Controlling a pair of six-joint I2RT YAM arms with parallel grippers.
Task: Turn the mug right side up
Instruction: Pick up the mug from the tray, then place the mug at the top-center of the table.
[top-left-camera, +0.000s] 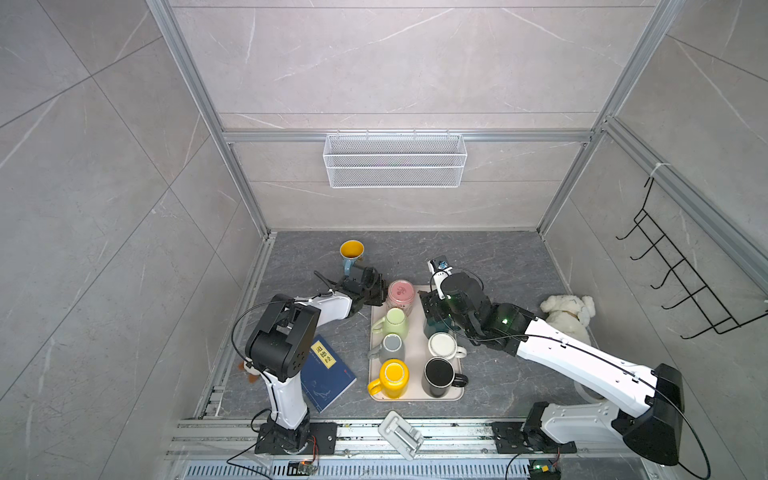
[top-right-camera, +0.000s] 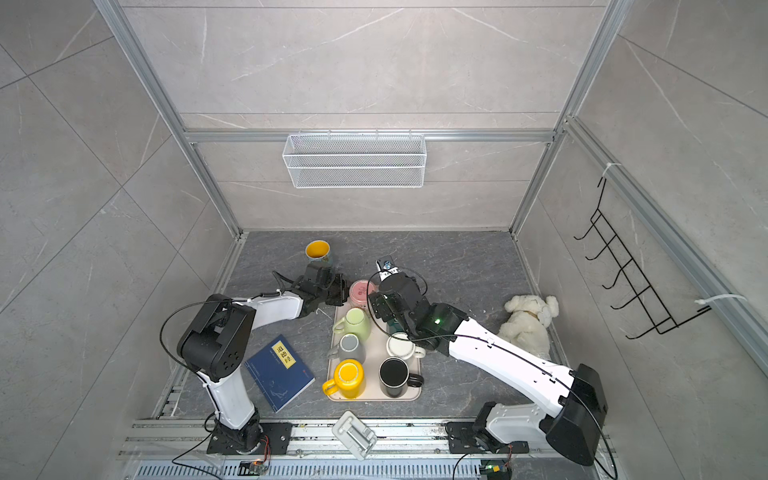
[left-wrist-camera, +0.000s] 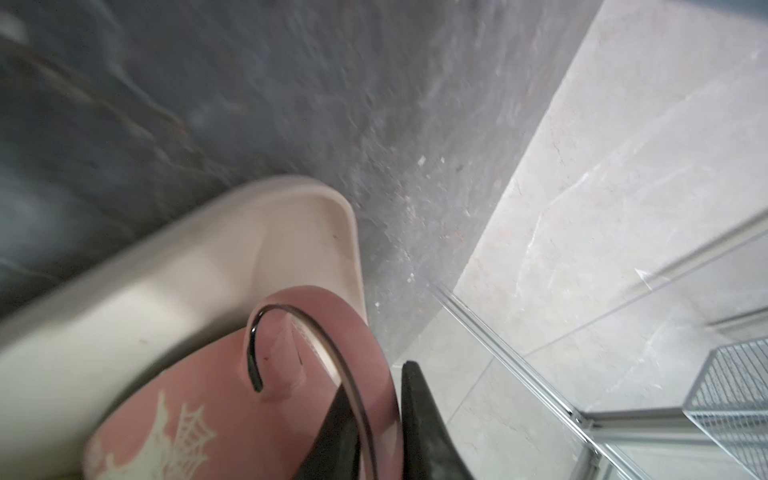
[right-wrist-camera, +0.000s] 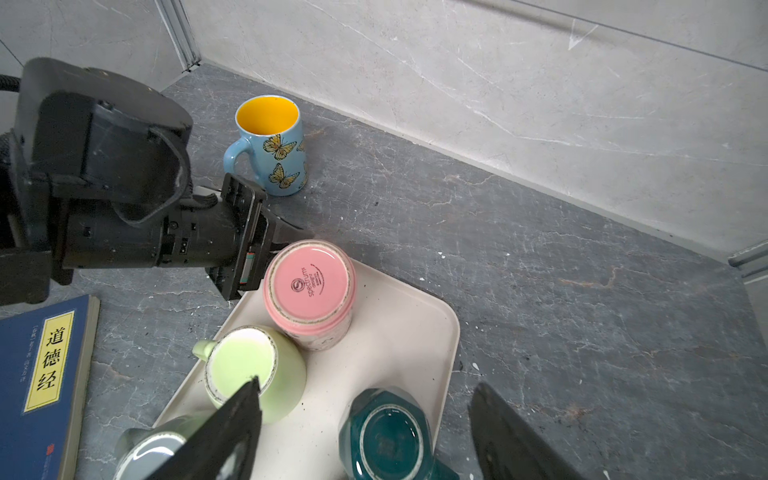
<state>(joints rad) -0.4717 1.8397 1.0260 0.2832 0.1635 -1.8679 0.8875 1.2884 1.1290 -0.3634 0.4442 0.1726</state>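
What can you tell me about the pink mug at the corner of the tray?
The pink mug looks like glossy ceramic and stands upside down, flat base up with a printed logo. A white spiderweb pattern marks its side; its handle faces the left gripper. It sits in a far corner of the beige tray. The gripper's fingers are nearly together at the handle side; whether they grip is unclear.

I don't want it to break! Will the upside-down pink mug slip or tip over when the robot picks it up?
The pink mug looks glazed and shiny, so it is probably hard, breakable and a bit slippery to pinch. It stands mouth down and flat on the tray, so a small nudge would more likely slide it than tip it.
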